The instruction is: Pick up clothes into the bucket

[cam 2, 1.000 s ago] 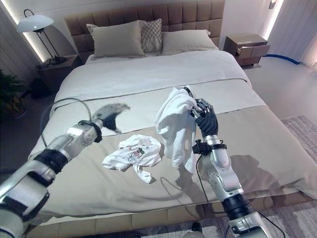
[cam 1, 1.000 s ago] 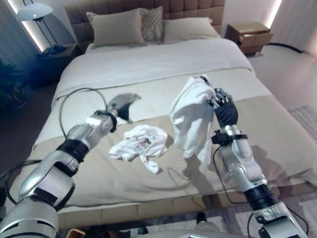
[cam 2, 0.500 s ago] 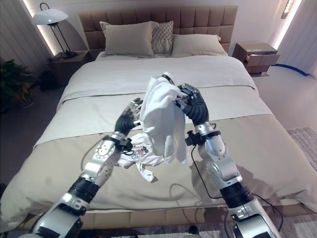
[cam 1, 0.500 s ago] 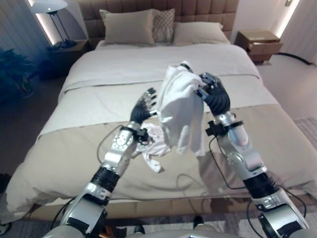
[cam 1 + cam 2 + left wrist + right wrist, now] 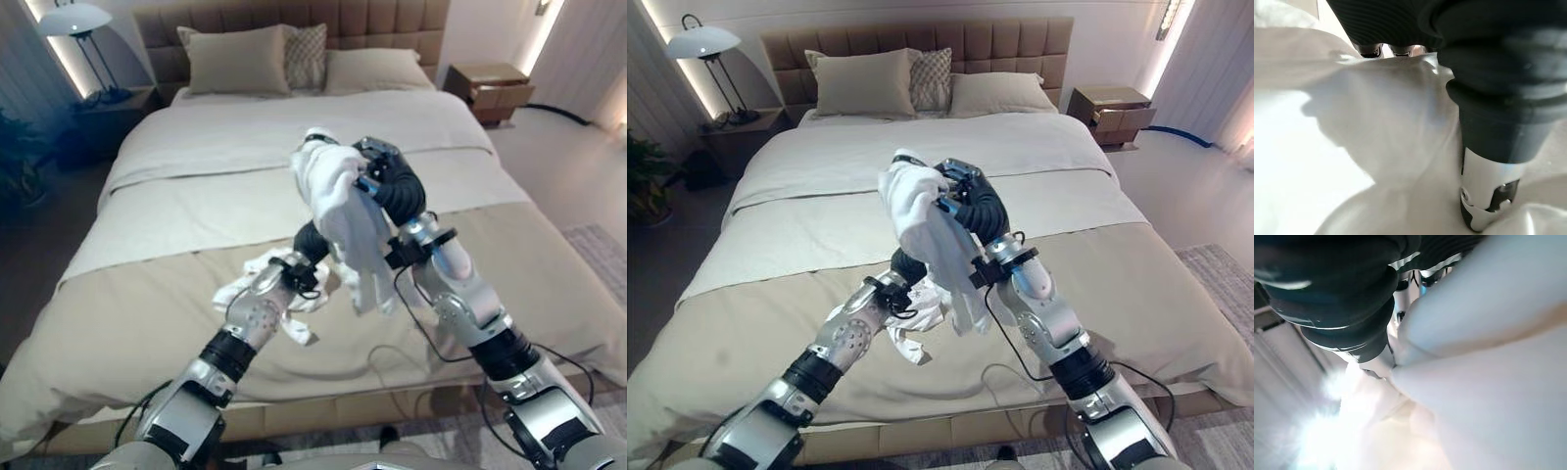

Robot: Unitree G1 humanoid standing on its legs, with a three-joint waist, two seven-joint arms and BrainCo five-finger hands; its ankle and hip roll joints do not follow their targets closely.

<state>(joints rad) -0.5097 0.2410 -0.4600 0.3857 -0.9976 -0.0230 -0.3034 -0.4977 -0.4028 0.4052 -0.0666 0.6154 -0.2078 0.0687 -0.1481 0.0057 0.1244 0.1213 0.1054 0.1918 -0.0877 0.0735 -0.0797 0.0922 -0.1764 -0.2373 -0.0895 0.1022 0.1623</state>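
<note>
The raised garment (image 5: 345, 211) is plain white; the garment lying on the bed (image 5: 257, 277) is white with a small print. The bedspread (image 5: 127, 323) is beige.

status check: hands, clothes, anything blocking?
Right hand shut on white garment, raised over bed. Left hand behind that hanging cloth, fingers hidden. Second white garment on bed. No bucket seen.
</note>
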